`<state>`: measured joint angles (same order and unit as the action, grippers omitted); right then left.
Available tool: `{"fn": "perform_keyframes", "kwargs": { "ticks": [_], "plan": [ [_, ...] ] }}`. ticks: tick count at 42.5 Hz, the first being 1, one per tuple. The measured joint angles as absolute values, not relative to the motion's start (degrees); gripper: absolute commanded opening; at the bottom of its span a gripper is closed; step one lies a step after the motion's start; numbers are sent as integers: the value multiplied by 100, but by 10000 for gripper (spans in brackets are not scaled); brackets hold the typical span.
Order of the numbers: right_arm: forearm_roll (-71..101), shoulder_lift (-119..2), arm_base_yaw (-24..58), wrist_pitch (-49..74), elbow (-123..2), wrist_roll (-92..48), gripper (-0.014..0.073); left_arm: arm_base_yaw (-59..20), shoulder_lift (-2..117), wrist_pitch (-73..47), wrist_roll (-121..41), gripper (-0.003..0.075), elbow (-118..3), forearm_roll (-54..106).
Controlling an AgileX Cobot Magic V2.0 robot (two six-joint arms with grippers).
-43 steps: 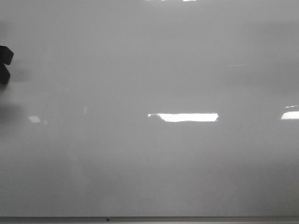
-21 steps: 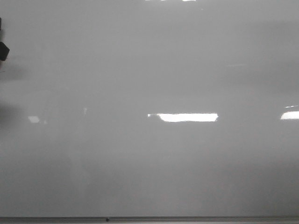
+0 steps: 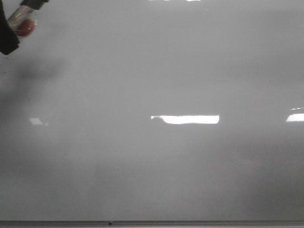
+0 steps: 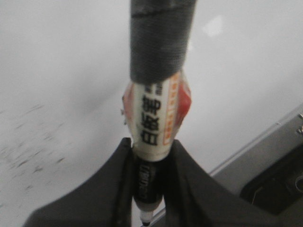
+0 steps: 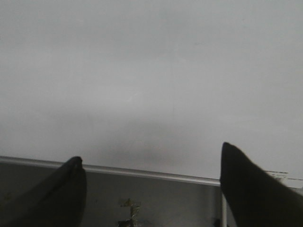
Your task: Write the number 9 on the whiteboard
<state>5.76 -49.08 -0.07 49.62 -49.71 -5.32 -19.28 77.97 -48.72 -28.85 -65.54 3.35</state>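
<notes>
Clamping a marker [image 4: 156, 123], your left pincer [image 4: 147, 189] sits at the whiteboard's [image 3: 166, 71] ten o'clock corner; your right pincer [image 5: 151, 175] hangs with fingers apart, holding nothing.

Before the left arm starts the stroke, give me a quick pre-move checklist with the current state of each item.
1. Marker held in the left tool: ok, fingers pinch the barrel on both sides.
2. Marker tip uncapped: ok, the far end shows a small pointed nib.
3. Tip touching the whiteboard: cannot tell from either view.
4. Writing area blank: ok, the front view shows no number 9 yet, only light reflections.
5. Left arm position: not ok for a centred figure; the marker sits at the board's upper left corner.
6. Right tool: ok, open, holding nothing, near the board's frame edge.
</notes>
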Motion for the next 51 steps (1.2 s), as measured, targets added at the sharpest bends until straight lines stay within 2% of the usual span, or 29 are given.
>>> {"fn": "perform_keyframes", "kwargs": {
  "ticks": [8, 14, 22, 28, 36, 51],
  "plan": [
    [1686, -5282, 35, 5155, -5072, -1944, 601, -2797, 7797, -5296, -3838, 8, -6624, 856],
    [2263, -5463, 447, 5216, -5096, -3131, 601, -3411, 7797, -5351, -4003, 8, -6624, 903],
    [2475, -5654, 1817, 5230, -5106, -4382, 601, -4228, 7797, -5374, -4184, 8, -6624, 912],
    [2490, -5874, 2973, 5260, -5372, -4711, 601, -4715, 7797, -5385, -4302, 8, -6624, 912],
    [2503, -6381, 3643, 5260, -5887, -4738, 596, -4968, 7797, -5395, -4339, 8, -6624, 912],
    [2785, -6942, 3978, 5133, -6243, -4738, 377, -5007, 7797, -5406, -4339, 8, -6624, 912]
  ]
}}
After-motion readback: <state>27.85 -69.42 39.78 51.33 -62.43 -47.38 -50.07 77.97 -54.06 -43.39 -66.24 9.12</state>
